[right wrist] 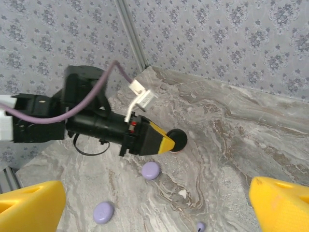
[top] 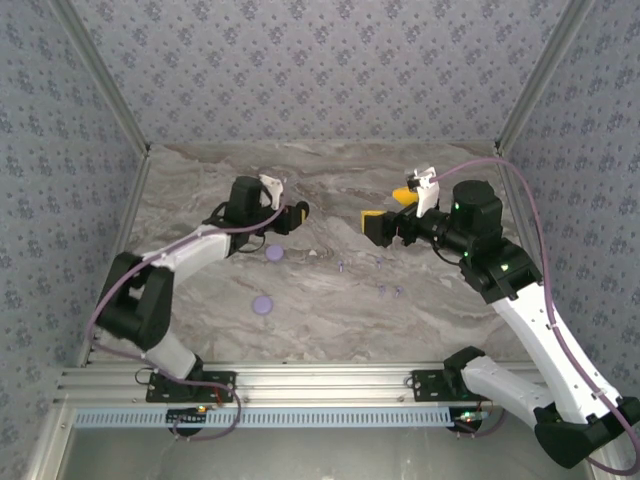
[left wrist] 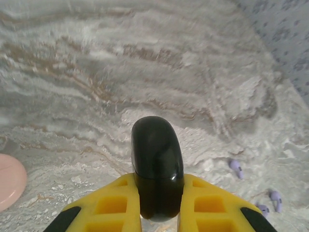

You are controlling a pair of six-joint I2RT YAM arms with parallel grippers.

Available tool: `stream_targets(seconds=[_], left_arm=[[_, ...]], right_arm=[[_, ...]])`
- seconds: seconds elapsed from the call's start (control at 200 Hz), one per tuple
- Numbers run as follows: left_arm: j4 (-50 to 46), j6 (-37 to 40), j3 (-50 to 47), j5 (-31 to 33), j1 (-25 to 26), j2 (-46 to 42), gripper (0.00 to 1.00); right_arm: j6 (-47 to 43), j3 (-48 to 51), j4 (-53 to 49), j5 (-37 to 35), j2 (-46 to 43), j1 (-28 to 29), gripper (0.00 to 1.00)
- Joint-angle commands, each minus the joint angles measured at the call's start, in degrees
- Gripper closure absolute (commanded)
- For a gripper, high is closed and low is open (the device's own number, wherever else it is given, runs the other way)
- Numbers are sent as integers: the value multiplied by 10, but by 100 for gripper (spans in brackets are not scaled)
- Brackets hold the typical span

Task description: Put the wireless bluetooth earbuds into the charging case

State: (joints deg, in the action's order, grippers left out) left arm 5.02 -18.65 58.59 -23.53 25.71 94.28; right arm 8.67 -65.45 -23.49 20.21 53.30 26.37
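A glossy black charging case [left wrist: 154, 145] stands on edge between the yellow fingers of my left gripper [left wrist: 159, 182], which is shut on it well above the marble table. From above, the same gripper [top: 296, 214] sits left of centre. Small lavender earbuds [left wrist: 236, 167] lie on the table to its right, with more lavender earbuds [top: 382, 290] scattered mid-table. My right gripper [top: 388, 210] hovers open at the centre right and faces the left one; its yellow fingers [right wrist: 29, 208] are spread wide with nothing between them.
Two lavender round cases [top: 274, 253] [top: 262, 304] lie below the left gripper. A pink round case [left wrist: 7, 179] shows at the left edge of the left wrist view. A small white bit [right wrist: 182, 193] rests on the marble table [top: 330, 330]. Patterned walls enclose the table.
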Motion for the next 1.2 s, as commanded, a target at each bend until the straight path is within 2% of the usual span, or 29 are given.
stream_targets(seconds=[0.0, 0.405, 0.51, 0.755, 0.884, 1.199], left_arm=[[-56, -22, 62, -9, 1, 62, 100], [-84, -46, 174, -40, 7, 215, 93], [-90, -45, 184, -37, 7, 228, 83], [-108, -39, 201, -26, 6, 252, 70], [-115, -33, 204, -22, 6, 252, 62], [-144, -11, 209, 4, 4, 224, 51]], right_arm=[[7, 3, -18, -23, 2, -5, 0], [5, 0, -65, -46, 17, -8, 0], [7, 1, -69, -42, 22, -8, 0], [9, -5, -77, -42, 31, -8, 0], [7, -15, -84, -16, 40, -9, 0], [11, -24, -103, -12, 62, -11, 0]])
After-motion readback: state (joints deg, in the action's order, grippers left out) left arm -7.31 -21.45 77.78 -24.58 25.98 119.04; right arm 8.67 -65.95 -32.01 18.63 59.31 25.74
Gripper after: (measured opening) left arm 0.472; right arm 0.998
